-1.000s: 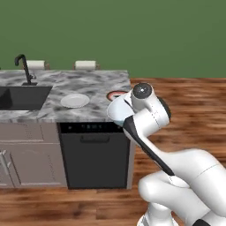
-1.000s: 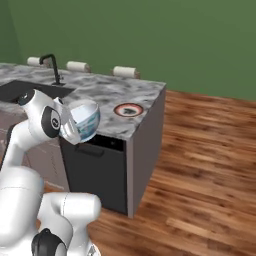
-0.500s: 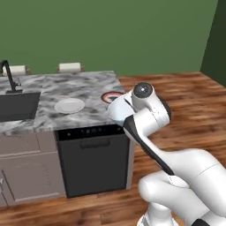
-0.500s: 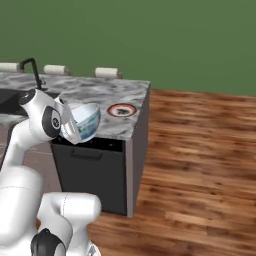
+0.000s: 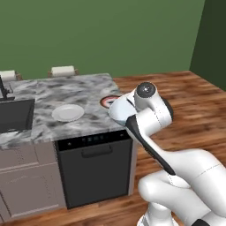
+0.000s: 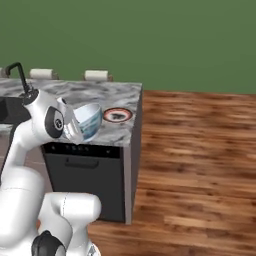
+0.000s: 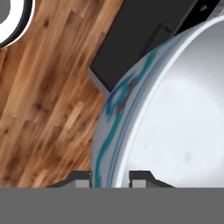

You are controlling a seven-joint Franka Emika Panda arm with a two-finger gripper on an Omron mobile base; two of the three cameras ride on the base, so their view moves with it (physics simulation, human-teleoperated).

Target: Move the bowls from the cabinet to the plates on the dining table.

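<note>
Gripper (image 7: 110,175) tips pinch the rim of the white, blue-streaked bowl (image 7: 175,118) in the hand view — wood floor (image 7: 39,96) at 9 o'clock. Left base view: white plate (image 5: 68,113) on the marble table (image 5: 84,90). Right base view: bowl beside the reddish-brown plate (image 6: 118,115) at 3 o'clock — tilted.

Held at the arm's end before the near edge of the grey-and-white veined marble dining table (image 5: 84,90): a glossy white bowl with a pale blue tint (image 6: 86,121), tilted on its side. On the table: a plain glossy white plate (image 5: 68,112), left of a reddish-brown plate (image 6: 118,115) near the right end. Below the top, a dark appliance front (image 5: 95,170). Left of the plates, a sunken dark sink (image 5: 15,115).
</note>
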